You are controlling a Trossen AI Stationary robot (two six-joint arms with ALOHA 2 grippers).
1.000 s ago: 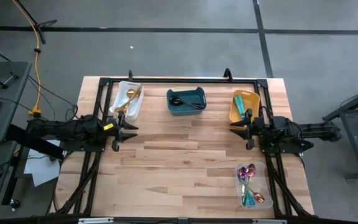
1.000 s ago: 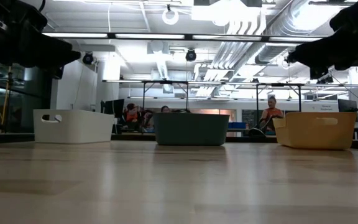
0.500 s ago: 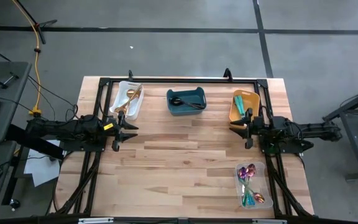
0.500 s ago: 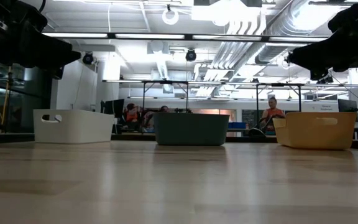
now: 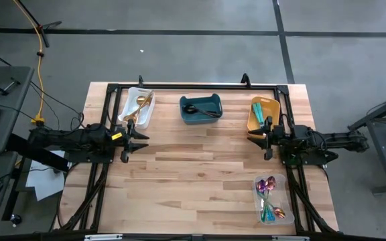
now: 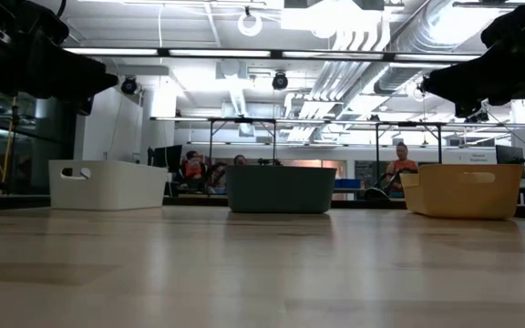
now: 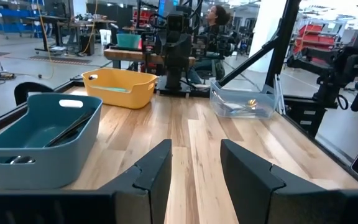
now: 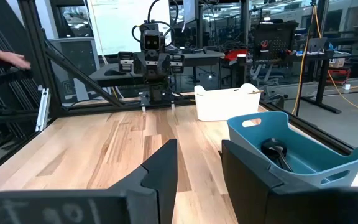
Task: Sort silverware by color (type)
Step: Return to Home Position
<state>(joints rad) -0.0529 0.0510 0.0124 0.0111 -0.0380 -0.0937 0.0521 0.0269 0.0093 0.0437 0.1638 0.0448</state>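
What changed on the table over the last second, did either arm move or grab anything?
Nothing visibly changed. The left pincer and the right pincer stay open and empty at the table's two sides, and the silverware lies in the bins as before.

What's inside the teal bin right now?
Black utensils lie in the teal bin, a spoon among them. Its walls hide part of the floor, so the count is unclear.

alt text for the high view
A wooden table from above holds four bins of cutlery: white bin, teal bin and orange bin along the far edge, clear bin near right. The left pincer and right pincer hover open and empty at the sides.
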